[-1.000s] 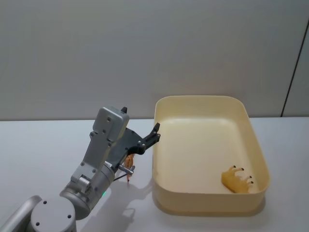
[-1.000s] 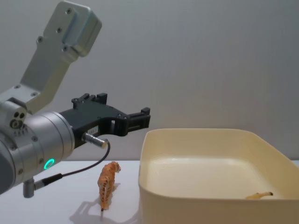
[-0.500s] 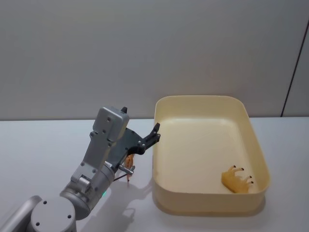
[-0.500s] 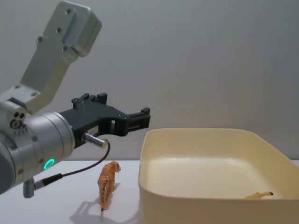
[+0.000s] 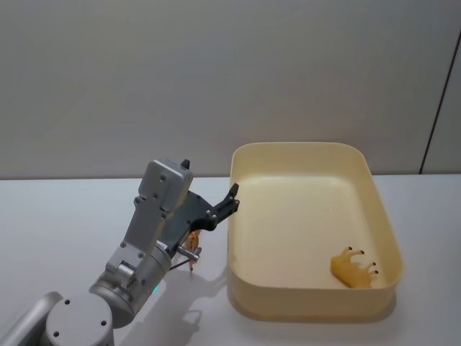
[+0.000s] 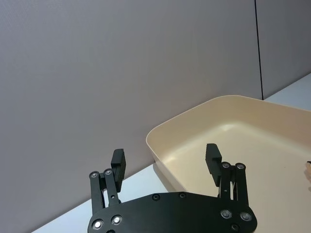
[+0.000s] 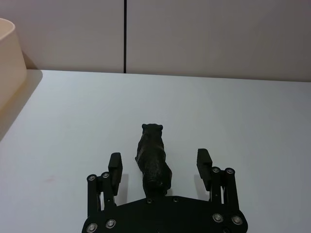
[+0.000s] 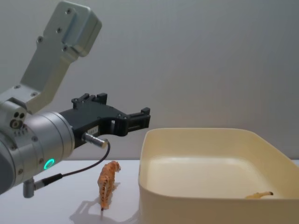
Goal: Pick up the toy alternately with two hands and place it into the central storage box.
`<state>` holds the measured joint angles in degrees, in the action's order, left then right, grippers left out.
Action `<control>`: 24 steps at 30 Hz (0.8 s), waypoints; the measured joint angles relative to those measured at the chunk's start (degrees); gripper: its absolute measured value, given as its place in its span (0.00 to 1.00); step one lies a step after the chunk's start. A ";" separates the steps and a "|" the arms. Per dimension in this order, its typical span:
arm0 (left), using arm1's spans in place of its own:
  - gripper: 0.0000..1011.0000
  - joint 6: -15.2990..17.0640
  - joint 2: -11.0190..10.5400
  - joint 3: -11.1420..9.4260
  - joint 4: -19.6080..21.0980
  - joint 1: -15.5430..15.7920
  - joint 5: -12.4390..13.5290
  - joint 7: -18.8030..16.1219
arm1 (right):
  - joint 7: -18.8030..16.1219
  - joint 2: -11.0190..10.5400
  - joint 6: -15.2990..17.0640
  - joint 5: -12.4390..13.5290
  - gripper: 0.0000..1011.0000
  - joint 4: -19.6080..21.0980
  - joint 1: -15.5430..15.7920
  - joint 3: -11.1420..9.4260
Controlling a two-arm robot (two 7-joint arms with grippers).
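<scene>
Head view: left arm hides most of orange tiger toy (image 5: 192, 239), just a sliver showing beside storage box (image 5: 310, 150). Chest view gives tiger whole, standing on table (image 8: 126, 201), near box's left wall, below left claw (image 8: 140, 116). Left claw spread wide, empty, raised, tips near box's left rim. Yellow toy (image 5: 354, 267) lies in box's near right corner, mostly hidden by front wall in chest view. Right claw (image 7: 160, 159) spread wide, black animal toy (image 7: 152, 145) between prongs, gap each side. Open table beyond it.

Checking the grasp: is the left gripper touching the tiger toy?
Apart. In the chest view the left gripper hangs above the tiger toy, wall visible between.
</scene>
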<state>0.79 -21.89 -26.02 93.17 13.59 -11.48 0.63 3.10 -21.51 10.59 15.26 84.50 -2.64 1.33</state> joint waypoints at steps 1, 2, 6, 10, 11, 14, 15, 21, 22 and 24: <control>0.99 0.00 0.00 0.00 0.00 0.00 0.00 0.00 | 0.01 0.07 0.01 -0.06 0.93 -0.22 -0.14 0.05; 0.99 0.00 0.00 0.00 0.00 0.00 0.00 0.00 | 0.01 0.15 0.02 -0.14 0.92 -0.46 -0.29 0.12; 0.99 0.00 0.00 0.00 0.00 0.00 0.00 0.00 | 0.04 0.54 0.06 -0.49 0.80 -1.63 -1.05 0.44; 0.99 0.00 0.00 0.00 0.00 0.00 0.00 0.00 | 0.05 0.71 0.08 -0.66 0.70 -2.12 -1.37 0.59; 0.99 0.00 0.00 0.00 0.00 0.00 0.00 0.00 | 0.05 0.80 0.09 -0.72 0.68 -2.33 -1.51 0.65; 0.99 0.00 0.00 0.00 0.00 0.00 0.00 0.00 | 0.05 0.91 0.12 -0.84 0.58 -2.69 -1.74 0.73; 0.99 0.00 0.00 0.00 0.00 0.00 0.00 0.00 | 0.05 0.94 0.12 -0.86 0.54 -2.76 -1.79 0.75; 0.99 0.00 0.00 0.00 0.00 0.00 0.00 0.00 | -0.06 1.03 0.12 -0.91 0.38 -2.91 -1.89 0.80; 0.99 0.00 0.00 0.00 0.00 0.00 0.00 0.00 | -0.25 1.05 0.09 -0.89 0.34 -2.83 -1.87 0.80; 0.99 0.00 0.00 0.00 0.00 0.00 0.00 0.00 | -0.52 1.07 0.00 -0.77 0.31 -2.53 -1.81 0.80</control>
<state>0.79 -21.89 -26.02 93.17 13.59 -11.48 0.62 2.58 -20.44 10.59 14.49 81.97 -4.45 2.13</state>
